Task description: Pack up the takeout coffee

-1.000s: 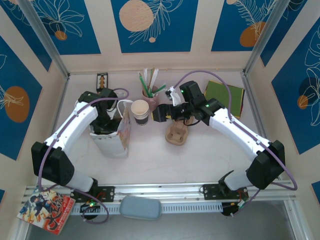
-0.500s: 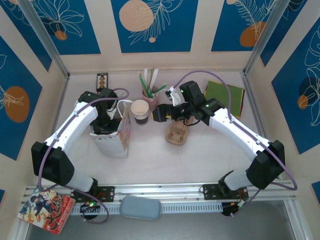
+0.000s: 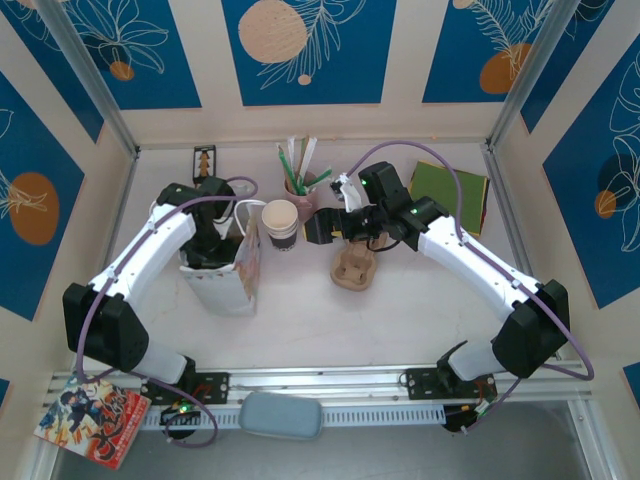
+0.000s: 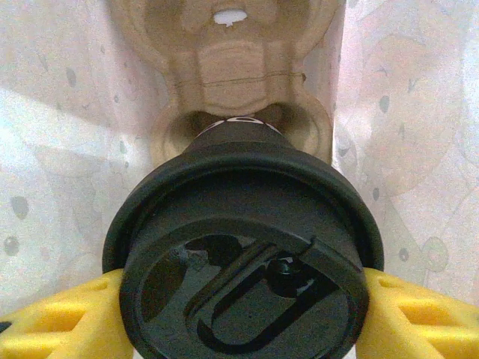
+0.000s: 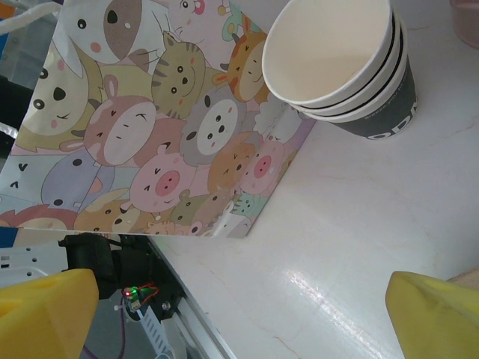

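My left tool [image 4: 239,323] reaches down into the paper bag [image 3: 226,286], which stands on the tabletop [image 3: 330,320]. Its yellow fingers [image 4: 56,318] press against both sides of the coffee cup [image 4: 243,247], holding it by its round black lid. The cup is upright inside the bag, with the bag's pale walls close on either side. Under it is a beige cardboard tray [image 4: 232,67], and I cannot tell whether the cup's base touches it. My right tool [image 5: 239,314] hovers with its jaws spread wide and nothing between them. It is above the tabletop, near the bag's cartoon-animal side and the lidless cups [image 5: 337,60].
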Tool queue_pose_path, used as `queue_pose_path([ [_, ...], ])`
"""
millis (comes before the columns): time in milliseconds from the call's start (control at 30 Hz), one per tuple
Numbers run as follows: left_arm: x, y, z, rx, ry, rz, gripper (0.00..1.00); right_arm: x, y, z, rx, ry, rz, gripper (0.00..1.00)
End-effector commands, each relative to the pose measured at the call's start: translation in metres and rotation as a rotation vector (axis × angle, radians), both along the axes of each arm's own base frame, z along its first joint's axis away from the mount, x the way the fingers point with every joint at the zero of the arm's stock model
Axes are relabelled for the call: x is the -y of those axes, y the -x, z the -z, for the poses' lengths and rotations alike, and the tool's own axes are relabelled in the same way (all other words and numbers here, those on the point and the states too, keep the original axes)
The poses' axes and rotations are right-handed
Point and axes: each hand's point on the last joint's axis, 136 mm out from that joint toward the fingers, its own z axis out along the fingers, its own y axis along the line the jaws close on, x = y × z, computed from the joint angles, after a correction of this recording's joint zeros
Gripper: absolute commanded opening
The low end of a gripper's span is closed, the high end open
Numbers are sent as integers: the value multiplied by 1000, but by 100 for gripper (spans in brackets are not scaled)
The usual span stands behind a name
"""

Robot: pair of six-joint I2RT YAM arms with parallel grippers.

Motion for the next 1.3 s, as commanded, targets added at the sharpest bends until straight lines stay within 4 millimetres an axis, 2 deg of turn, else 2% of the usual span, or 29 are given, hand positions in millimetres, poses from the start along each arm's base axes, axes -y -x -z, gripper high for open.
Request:
queue_pose_path([
  [0, -8, 0, 4, 2, -18, -7, 58, -4, 1, -1, -7, -4, -13, 99],
  [367, -10, 0, 18, -9, -33, -2, 58, -3, 2, -1, -6, 0, -13, 99],
  [967, -10, -3, 25, -17, -30, -6, 57, -3, 1, 0, -6, 3, -10, 99],
  [1267, -9, -3, 25, -17, -27, -5, 58, 12, -10, 7, -6, 53, 72, 99],
])
